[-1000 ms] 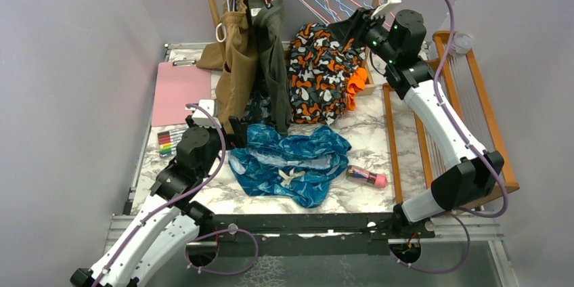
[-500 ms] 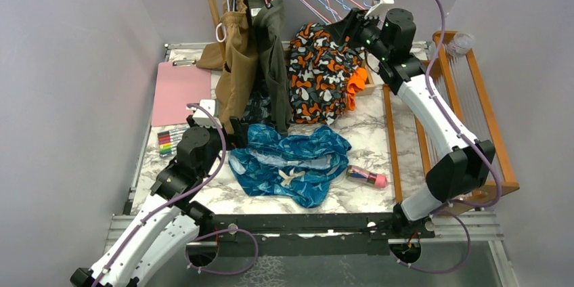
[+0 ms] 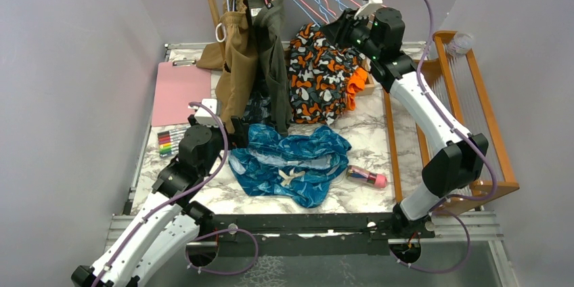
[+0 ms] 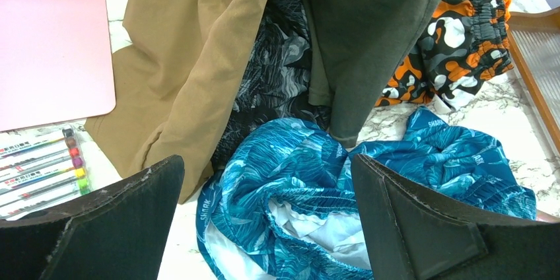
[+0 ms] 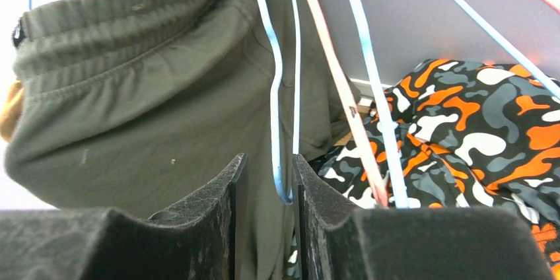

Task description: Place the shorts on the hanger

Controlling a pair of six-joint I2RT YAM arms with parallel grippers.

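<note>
- Grey walls around a marble table (image 3: 379,131) crowded with cloth.
- Cut off by the top edge of the overhead view: the upper ends of all the hanger wires.
- At upper centre, two hung garments, one tan garment (image 3: 237,63) and one olive garment (image 3: 271,57). Half buried under them, a dark grey-printed cloth (image 4: 277,75); cannot tell what it is.
- In the right wrist view, the hanger (image 5: 276,95) only as a light-blue loop running out of the top edge, its lower bend inside the right gripper (image 5: 267,161). Jaws a narrow slot apart, with olive cloth showing between the wire and the pad (image 5: 218,207) on the picture's left, so not pinched.
- Other hangers only as crossing strands, three blue and three pink; cannot count whole ones.
- One pair of shorts (image 3: 291,165), crumpled at lower centre of the overhead view, cream bow up, well apart from the hanger.
- Left gripper (image 4: 267,161) just beside the shorts' left edge, jaws wide apart, holding nothing.
- One blotch-patterned garment (image 3: 321,74), one pink clipboard (image 3: 179,91), one marker pack (image 3: 166,141), one pink-capped tube (image 3: 366,177).
</note>
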